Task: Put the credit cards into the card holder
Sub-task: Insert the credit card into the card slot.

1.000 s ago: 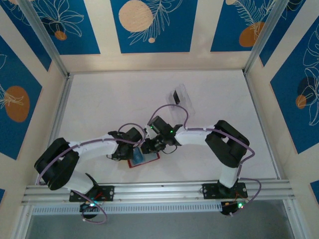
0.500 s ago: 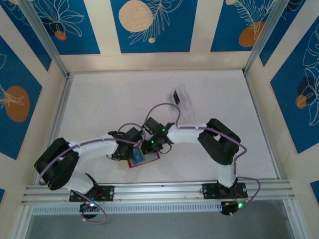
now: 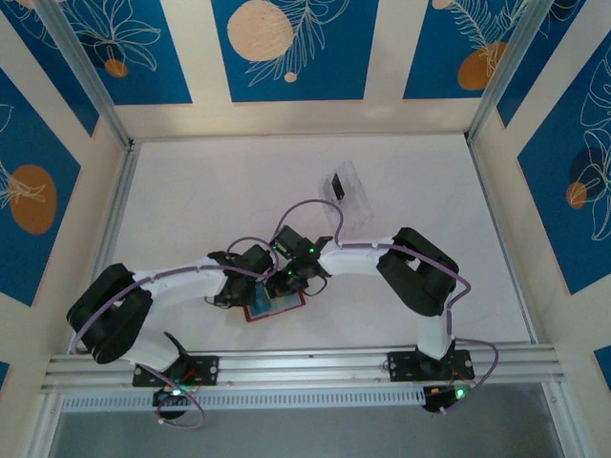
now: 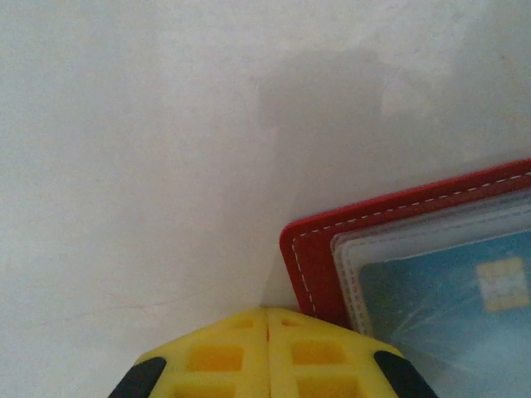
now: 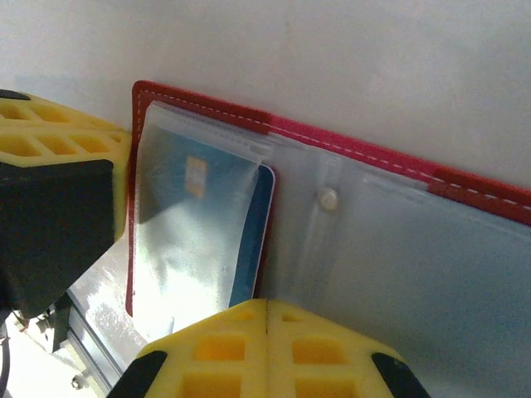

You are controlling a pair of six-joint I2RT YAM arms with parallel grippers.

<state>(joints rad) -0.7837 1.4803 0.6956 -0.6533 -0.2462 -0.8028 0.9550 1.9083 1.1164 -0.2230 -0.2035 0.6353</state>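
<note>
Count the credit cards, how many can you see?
1 for sure: a blue card tucked in a clear pocket of the red card holder. A dark thing in the clear tray may be another; more could be hidden.

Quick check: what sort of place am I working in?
Probably a robot test booth: a white table boxed in by blue patterned wall panels, with the left arm and right arm bolted to a metal rail at its near edge.
</note>
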